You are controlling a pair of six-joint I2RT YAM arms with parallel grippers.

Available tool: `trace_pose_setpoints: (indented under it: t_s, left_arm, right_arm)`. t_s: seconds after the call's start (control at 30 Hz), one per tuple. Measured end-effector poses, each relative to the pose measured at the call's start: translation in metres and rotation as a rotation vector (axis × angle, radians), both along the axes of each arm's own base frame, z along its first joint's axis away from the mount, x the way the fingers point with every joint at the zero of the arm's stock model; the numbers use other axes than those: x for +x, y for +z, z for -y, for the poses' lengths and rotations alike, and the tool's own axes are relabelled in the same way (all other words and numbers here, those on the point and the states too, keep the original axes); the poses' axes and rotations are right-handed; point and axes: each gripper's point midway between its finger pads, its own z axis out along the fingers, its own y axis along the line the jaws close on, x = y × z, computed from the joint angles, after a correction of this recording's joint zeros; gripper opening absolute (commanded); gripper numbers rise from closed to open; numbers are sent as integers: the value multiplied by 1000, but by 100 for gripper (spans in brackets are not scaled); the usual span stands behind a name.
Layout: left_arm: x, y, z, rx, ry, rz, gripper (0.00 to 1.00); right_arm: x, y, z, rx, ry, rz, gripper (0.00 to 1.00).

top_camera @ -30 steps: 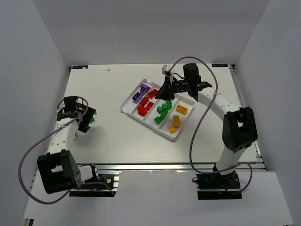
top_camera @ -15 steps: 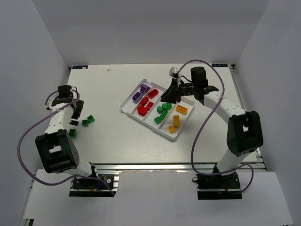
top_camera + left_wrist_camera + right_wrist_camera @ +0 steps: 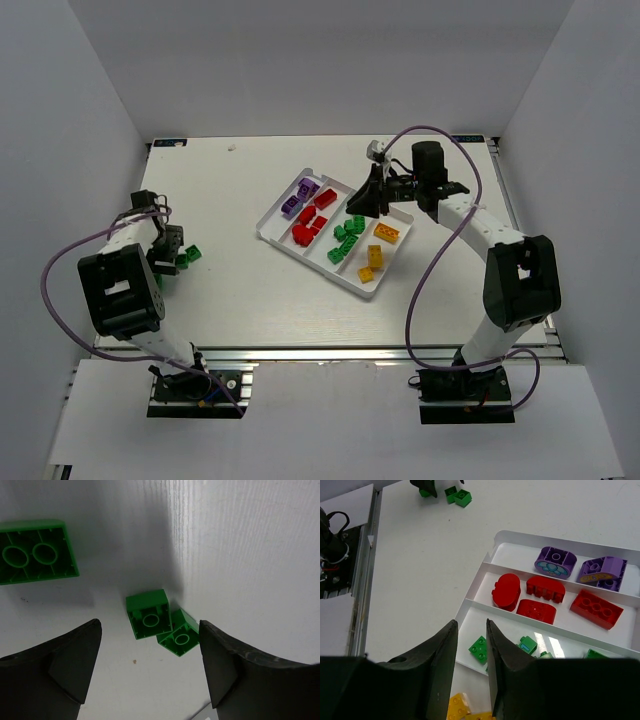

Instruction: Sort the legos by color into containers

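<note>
Top external shows the white table with the tray right of centre, its four lanes holding purple, red, green and yellow bricks. The right gripper hovers over the tray's far side, jaws narrowly parted and empty. The left gripper hangs well left of the tray, spread wide and gripping nothing, over loose green pieces. In the left wrist view a large green brick lies outside the jaws. Between them, hollow side up, a small green brick touches a second small brick. Best to take one only: centre on the squarer piece, square the fingers to its flat sides and descend fully before closing, or the neighbour may get pinched.
</note>
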Motion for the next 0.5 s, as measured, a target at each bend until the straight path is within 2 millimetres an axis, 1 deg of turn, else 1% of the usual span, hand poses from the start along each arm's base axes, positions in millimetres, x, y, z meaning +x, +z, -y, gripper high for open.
trace_pose_setpoints:
  t_s: [0.1,0.27,0.37,0.5]
  left_arm:
    - [-1,-4,0,-8,9,-10,83]
    - [0,-5,-4,-9,22,-3,76]
    - [1,-10,-4,-13,25,-10,71]
    - [0,-18,-4,-21,24,-30,70]
  right_arm:
    - [3,1,3,3,-12,-1,35]
    - [8,1,8,5,-28,-2,35]
    - [9,1,10,5,-34,-3,35]
    - [10,1,12,5,-38,-4,36]
